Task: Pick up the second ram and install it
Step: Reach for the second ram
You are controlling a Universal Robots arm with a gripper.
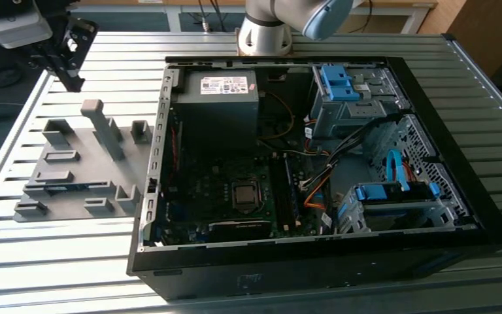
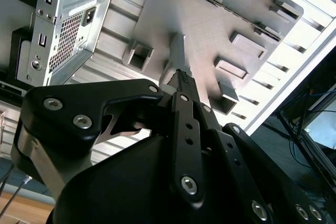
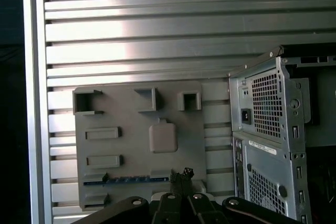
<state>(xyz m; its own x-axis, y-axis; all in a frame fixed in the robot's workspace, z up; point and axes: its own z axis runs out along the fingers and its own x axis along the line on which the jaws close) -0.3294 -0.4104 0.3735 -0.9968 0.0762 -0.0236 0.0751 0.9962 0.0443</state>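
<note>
The second ram point(image 1: 63, 188) is a thin blue-green strip lying in a slot near the front of the grey holder plate point(image 1: 76, 147), on the exterior view's left beside the open computer case point(image 1: 321, 265). In the first wrist view the ram point(image 3: 126, 180) shows as a blue line along the holder plate point(image 3: 126, 116). My gripper point(image 1: 75, 82) hangs high above the plate, well clear of the ram. Its fingertips point(image 3: 181, 173) are pressed together with nothing between them. In the second wrist view the gripper point(image 2: 182, 75) points down at the plate point(image 2: 210, 30).
Several upright grey blocks, one of them a tall post point(image 1: 102, 127), rise from the holder plate. The case holds a power supply point(image 1: 220, 98), a motherboard point(image 1: 233, 196), loose cables and blue drive cages point(image 1: 391, 196). Its metal rear panel point(image 3: 268, 129) stands beside the plate. The slatted table point(image 1: 59, 261) surrounds both.
</note>
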